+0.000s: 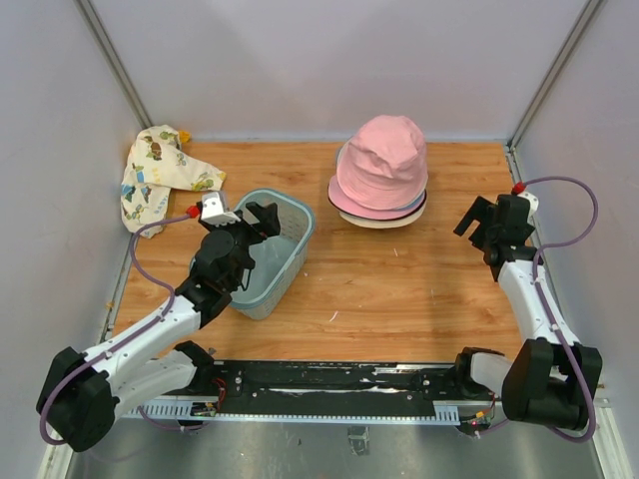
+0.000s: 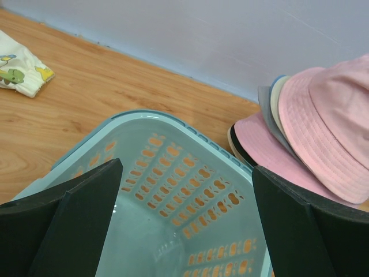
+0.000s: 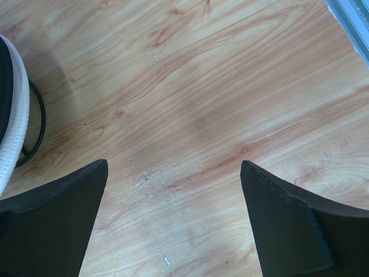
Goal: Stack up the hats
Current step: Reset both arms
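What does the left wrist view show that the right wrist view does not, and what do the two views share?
Only the left wrist view: the inside of the blue-grey mesh basket, the pink hat topping the hat stack, a corner of the printed cloth, and the back wall.
Only the right wrist view: a pale strip along the table's edge.
Both: the wooden table, part of the hat stack, and open jaws, on the left gripper and the right gripper.
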Available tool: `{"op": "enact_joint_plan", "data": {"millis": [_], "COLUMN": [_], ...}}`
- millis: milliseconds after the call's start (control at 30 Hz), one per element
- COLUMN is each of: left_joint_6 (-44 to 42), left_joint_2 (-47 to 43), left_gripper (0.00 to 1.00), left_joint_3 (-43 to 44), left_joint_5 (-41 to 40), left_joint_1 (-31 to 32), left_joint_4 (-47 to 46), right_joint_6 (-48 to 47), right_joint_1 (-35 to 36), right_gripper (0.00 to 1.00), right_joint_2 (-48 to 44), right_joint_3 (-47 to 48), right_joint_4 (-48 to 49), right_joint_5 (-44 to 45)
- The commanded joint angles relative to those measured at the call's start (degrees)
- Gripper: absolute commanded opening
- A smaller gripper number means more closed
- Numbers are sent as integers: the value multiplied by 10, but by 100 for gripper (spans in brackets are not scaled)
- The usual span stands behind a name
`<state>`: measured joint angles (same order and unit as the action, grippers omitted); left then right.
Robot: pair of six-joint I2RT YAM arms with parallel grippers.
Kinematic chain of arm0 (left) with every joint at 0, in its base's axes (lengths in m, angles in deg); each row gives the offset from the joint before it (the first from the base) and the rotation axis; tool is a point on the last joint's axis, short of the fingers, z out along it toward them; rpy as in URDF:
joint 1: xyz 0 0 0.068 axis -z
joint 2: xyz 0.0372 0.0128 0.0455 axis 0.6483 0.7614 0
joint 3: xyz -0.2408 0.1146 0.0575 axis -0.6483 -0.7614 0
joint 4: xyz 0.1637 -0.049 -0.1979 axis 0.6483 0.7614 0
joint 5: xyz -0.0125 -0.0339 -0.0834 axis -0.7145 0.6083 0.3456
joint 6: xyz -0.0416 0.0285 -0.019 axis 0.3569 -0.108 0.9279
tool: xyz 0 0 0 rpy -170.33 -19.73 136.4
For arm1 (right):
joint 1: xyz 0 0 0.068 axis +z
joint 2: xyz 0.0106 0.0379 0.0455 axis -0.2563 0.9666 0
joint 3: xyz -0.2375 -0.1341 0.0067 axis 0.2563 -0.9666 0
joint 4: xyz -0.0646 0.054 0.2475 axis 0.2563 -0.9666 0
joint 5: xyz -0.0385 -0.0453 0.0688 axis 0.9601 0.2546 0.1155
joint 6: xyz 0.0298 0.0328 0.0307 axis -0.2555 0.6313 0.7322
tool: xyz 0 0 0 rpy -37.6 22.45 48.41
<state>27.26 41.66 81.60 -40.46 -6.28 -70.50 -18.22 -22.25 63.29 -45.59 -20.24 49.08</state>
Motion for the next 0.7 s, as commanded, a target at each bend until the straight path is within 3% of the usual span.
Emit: {"op": "enact_joint_plan", "data": {"millis": [0, 667], "left_joint_6": [-10, -15], "left_joint_2": [-14, -3], "left_gripper": [100, 100], "left_joint_3": [-13, -24], "left_joint_5": [-20, -19], "left_joint_1": [8, 13], "left_joint_4": [-25, -40], "right_joint_6": [3, 10], "right_joint_1": [5, 4], "right_gripper": [98, 99], "right_joint_2": [10, 42], "right_joint_3": [0, 11], "right_joint_4": [-6, -4], "right_joint_5": [9, -2]}}
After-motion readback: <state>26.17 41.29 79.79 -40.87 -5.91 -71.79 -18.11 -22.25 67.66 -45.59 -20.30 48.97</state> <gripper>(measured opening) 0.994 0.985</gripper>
